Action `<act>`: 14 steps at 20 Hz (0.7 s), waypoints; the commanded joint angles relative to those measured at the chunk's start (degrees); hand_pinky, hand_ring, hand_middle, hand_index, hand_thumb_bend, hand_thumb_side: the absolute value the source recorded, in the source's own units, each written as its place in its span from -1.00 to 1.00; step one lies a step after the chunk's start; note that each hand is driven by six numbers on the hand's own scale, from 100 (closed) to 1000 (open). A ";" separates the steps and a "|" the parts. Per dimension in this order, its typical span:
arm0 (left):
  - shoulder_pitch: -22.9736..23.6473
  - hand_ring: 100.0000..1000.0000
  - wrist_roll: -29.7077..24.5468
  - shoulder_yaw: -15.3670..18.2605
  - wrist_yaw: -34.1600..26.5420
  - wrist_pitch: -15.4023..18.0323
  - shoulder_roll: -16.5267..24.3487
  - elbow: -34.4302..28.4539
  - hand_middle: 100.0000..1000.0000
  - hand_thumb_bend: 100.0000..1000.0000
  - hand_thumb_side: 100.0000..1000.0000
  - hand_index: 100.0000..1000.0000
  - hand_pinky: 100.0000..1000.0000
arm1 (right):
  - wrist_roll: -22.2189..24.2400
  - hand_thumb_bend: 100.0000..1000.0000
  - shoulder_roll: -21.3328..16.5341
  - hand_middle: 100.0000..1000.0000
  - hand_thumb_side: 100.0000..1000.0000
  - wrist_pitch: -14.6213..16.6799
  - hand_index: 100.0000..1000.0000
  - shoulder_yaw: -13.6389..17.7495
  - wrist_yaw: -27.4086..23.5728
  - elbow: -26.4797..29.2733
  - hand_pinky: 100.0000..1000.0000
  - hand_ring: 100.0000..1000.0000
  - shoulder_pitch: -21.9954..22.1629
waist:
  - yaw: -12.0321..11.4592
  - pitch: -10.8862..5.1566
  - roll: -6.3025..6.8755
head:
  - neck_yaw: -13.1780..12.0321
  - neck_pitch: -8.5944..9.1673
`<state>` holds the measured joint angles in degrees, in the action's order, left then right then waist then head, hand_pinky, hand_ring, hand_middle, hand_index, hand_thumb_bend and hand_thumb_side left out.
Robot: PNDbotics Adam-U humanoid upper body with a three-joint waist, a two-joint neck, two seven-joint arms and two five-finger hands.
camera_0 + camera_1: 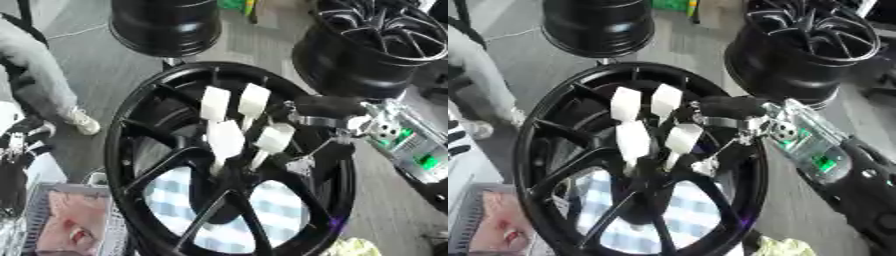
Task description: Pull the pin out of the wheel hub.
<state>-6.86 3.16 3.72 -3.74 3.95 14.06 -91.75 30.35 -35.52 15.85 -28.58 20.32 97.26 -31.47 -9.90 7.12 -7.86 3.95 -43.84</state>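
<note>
Wheel hub (157,150) with white pins (225,140), right hand (728,117) beside, grip unclear, no legible writing

Three black wheels show: one large wheel hub (229,165) in the middle, a second wheel (166,25) beyond it at its upper left, and a third wheel (802,50) beyond it at its upper right. Four white pins (226,140) stand out of the centre of the large wheel hub, two nearer its upper rim and two just below them. Two robot hands show, one at the right of those pins and one at the left edge.
</note>
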 commanded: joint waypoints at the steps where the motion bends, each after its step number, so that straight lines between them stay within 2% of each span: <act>1: -0.66 0.58 -0.14 -0.11 -0.02 0.08 0.85 -0.83 0.54 -1.00 0.66 0.69 0.43 | -0.73 -1.00 -0.84 0.36 -0.79 0.21 0.52 0.30 0.88 -0.38 -0.35 -0.09 -0.53 | 0.00 -0.53 0.53 | 0.26 -0.28; 4: -0.66 0.58 -0.13 -0.11 -0.01 0.08 0.84 -0.81 0.54 -1.00 0.66 0.69 0.43 | -0.99 -1.00 -0.77 0.36 -0.79 0.37 0.52 0.23 1.02 -0.55 -0.35 -0.09 -0.57 | -0.01 -0.54 0.52 | 0.27 -0.28; 5: -0.66 0.58 -0.13 -0.10 -0.01 0.08 0.82 -0.79 0.54 -1.00 0.66 0.69 0.43 | -1.19 -1.00 -0.65 0.26 -0.78 0.44 0.41 0.26 0.96 -0.51 -0.53 -0.20 -0.65 | -0.05 -0.55 0.51 | 0.26 -0.28; 6: -0.66 0.58 -0.12 -0.09 -0.01 0.08 0.81 -0.77 0.54 -1.00 0.66 0.69 0.43 | -1.48 -1.00 -0.56 0.26 -0.78 0.50 0.41 0.26 0.88 -0.51 -0.53 -0.20 -0.71 | -0.07 -0.56 0.49 | 0.26 -0.28; 7: -0.66 0.58 -0.11 -0.08 -0.02 0.07 0.79 -0.74 0.54 -1.00 0.66 0.69 0.43 | -1.82 -1.00 -0.48 0.21 -0.78 0.57 0.36 0.28 0.75 -0.48 -0.62 -0.25 -0.78 | -0.10 -0.58 0.47 | 0.25 -0.28; 14: -0.62 0.58 -0.12 -0.10 -0.03 0.04 0.73 -0.51 0.54 -1.00 0.66 0.69 0.43 | -3.32 -1.00 -0.39 0.11 -0.78 0.56 0.24 0.64 -0.41 -0.09 -0.73 -0.35 -1.33 | -0.15 -0.74 0.40 | 0.31 -0.28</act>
<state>-6.88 3.13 3.72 -3.74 3.95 14.06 -91.69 27.39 -34.64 16.39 -28.64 20.56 96.61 -31.77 -10.18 7.12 -7.87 4.09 -43.84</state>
